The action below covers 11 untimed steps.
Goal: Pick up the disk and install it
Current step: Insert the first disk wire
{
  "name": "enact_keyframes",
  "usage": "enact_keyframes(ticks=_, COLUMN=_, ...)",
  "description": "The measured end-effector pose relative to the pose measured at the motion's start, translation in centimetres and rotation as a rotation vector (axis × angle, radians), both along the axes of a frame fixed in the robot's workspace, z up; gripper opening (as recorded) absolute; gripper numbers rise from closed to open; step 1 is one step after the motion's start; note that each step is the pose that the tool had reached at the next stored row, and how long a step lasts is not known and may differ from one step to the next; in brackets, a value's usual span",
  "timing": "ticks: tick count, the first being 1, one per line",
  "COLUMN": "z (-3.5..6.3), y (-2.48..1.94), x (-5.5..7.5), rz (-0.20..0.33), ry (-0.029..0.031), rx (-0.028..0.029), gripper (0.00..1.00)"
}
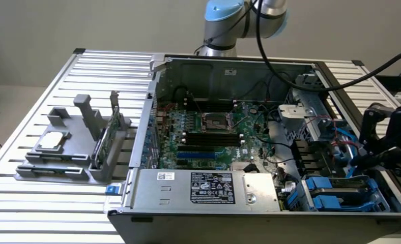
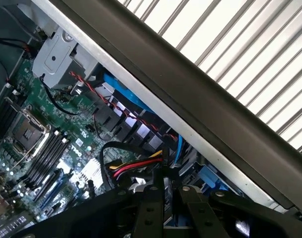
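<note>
My gripper [image 1: 382, 158] hangs over the right side of the open computer case, above the drive bay [image 1: 336, 197] with its blue carriers. In the wrist view its two black fingers [image 2: 153, 208] stand close together. Between them sits a thin blue cable. The gripper [image 2: 171, 187] is shut on it.
Below the gripper run red, yellow and black cables [image 2: 136, 166]. The motherboard [image 1: 207, 132] fills the case floor, and the power supply [image 1: 207, 188] lies at the front. A grey fixture [image 1: 64, 155] on the slatted table holds a silver chip [image 1: 54, 141] and a green card [image 1: 105, 140].
</note>
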<state>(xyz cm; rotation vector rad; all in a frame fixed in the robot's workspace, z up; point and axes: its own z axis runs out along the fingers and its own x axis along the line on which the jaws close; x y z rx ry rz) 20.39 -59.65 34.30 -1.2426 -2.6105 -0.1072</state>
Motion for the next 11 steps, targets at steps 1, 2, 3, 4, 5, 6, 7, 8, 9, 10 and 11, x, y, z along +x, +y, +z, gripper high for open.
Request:
enact_keyframes(ticks=1, z=-0.01, y=0.00, x=0.00, rz=-0.004, ry=0.0080, rx=0.0003, gripper=0.16)
enact_keyframes(ticks=2, z=0.00, y=0.00, x=0.00, rz=-0.009, ry=0.0160, rx=0.0005, gripper=0.16)
enact_keyframes(ticks=3, z=0.00, y=0.00, x=0.00, rz=-0.013, ry=0.0232, rx=0.0011, gripper=0.16)
enact_keyframes(ticks=4, z=0.00, y=0.00, x=0.00, rz=-0.020, ry=0.0286, rx=0.0017, gripper=0.16)
enact_keyframes(ticks=5, z=0.00, y=0.00, x=-0.01, rz=-0.026, ry=0.0310, rx=0.0025, gripper=0.16)
enact_keyframes(ticks=6, z=0.02, y=-0.01, x=-0.02, rz=-0.031, ry=0.0329, rx=0.0034, gripper=0.16)
enact_keyframes(ticks=7, z=0.03, y=-0.01, x=-0.02, rz=-0.036, ry=0.0343, rx=0.0040, gripper=0.16)
enact_keyframes(ticks=8, z=0.04, y=-0.01, x=-0.02, rz=-0.042, ry=0.0352, rx=0.0043, gripper=0.16)
enact_keyframes(ticks=9, z=0.05, y=-0.01, x=-0.03, rz=-0.050, ry=0.0354, rx=0.0046, gripper=0.16)
enact_keyframes(ticks=10, z=0.05, y=-0.02, x=-0.05, rz=-0.057, ry=0.0358, rx=0.0048, gripper=0.16)
enact_keyframes(ticks=11, z=0.05, y=-0.02, x=-0.06, rz=-0.063, ry=0.0362, rx=0.0050, gripper=0.16)
